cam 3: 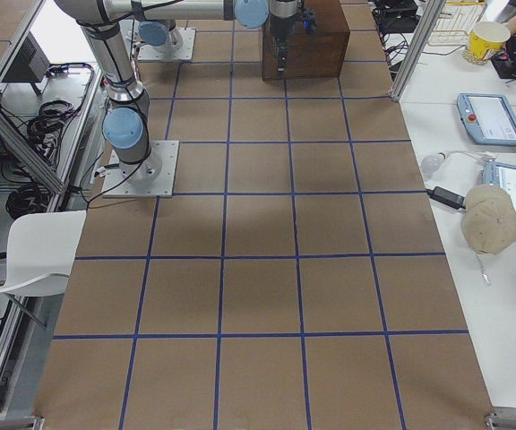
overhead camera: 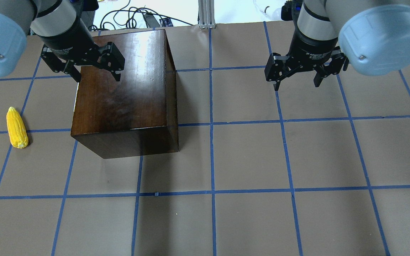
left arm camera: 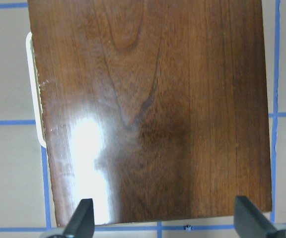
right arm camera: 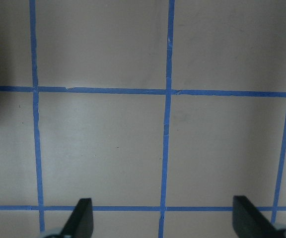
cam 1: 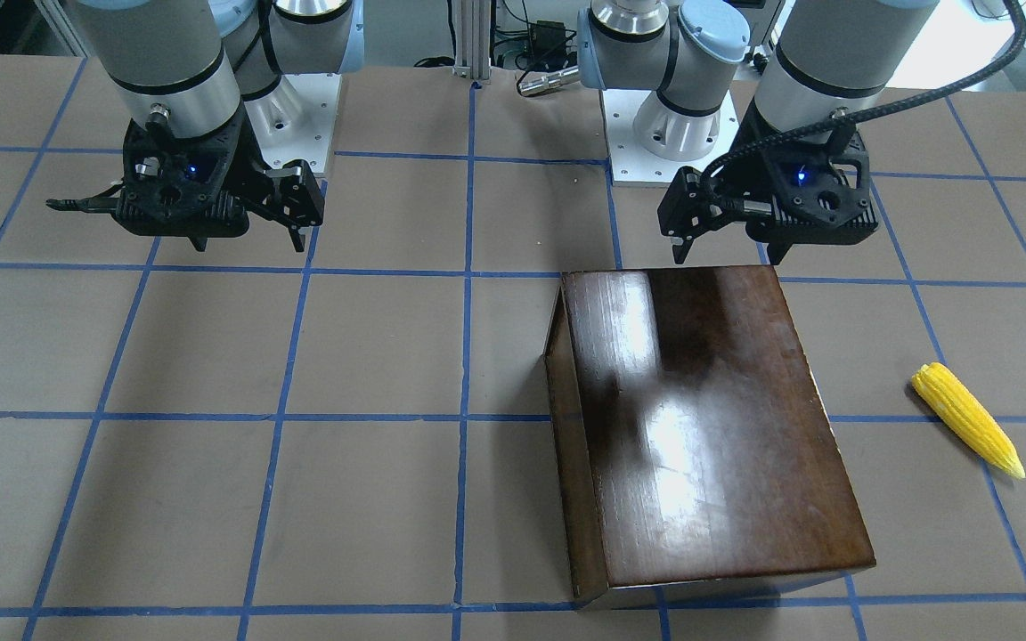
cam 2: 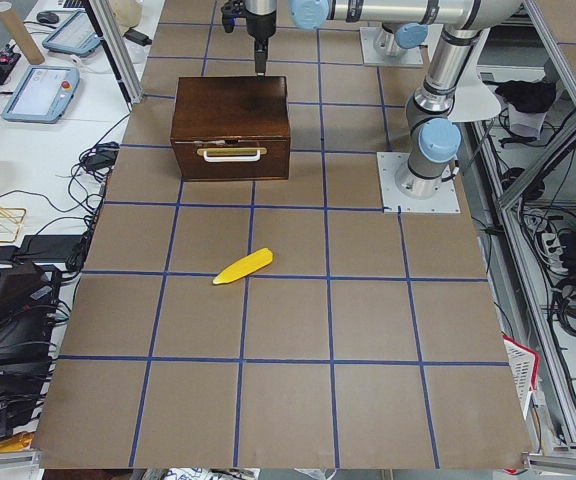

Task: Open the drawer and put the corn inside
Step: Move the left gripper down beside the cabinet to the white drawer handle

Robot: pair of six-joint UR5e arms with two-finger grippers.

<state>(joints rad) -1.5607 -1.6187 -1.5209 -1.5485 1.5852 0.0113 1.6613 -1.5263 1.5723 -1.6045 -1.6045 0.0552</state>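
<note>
Both the left gripper point(overhead camera: 97, 77), above the box point(overhead camera: 123, 99), and the right gripper point(overhead camera: 296, 84) are wide open and empty. The drawer point(cam 2: 233, 168) is shut. The corn point(overhead camera: 17, 128) lies in front of it, so pulling might bump the corn or drag the box

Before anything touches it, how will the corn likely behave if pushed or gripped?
The corn lies on its side on the table, round and tapered, so a push would probably roll it in a curve. Its ridged kernel rows likely resist slipping. It looks solid and straight, so probably stiff.
</note>
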